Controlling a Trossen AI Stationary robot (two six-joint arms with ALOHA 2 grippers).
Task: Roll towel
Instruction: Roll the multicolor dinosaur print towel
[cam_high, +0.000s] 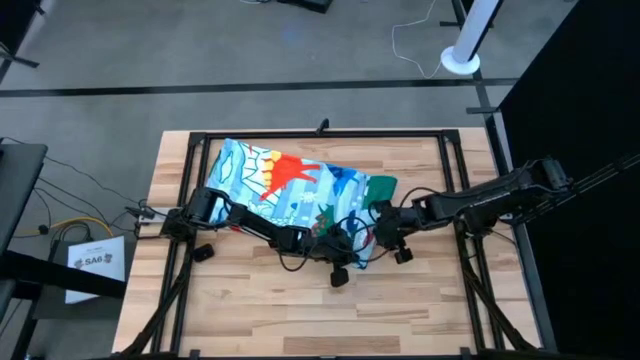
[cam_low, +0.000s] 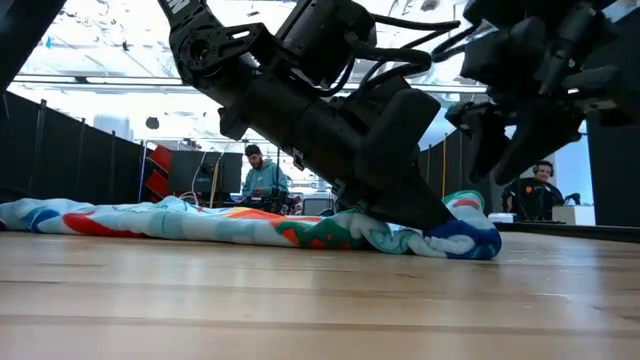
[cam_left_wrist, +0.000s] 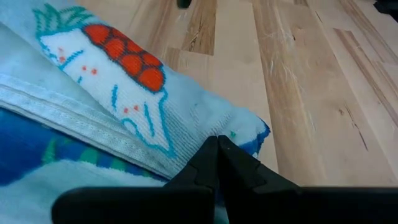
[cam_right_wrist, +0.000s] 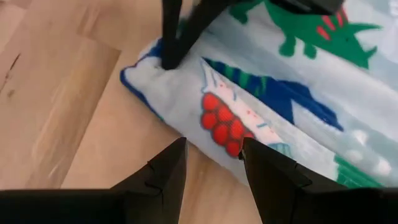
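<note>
The towel, light blue with red, green and white motifs, lies spread flat from the table's far left toward its middle right. Its right end is bunched a little on the wood. My left gripper reaches across the towel from the left and is shut at that end's corner. My right gripper stands open just above the same end, lifted clear of the cloth, with the towel's edge below its fingers. My left gripper has its shut fingertips down on the towel close to its near right corner, coming from above and slanting from the table's left. Whether it holds one layer or several I cannot tell. The cloth there lies on the table, slack.
Black frame rails run along the table's far edge and sides. Bare wood lies on the near side of the towel. People sit in the room behind the table.
</note>
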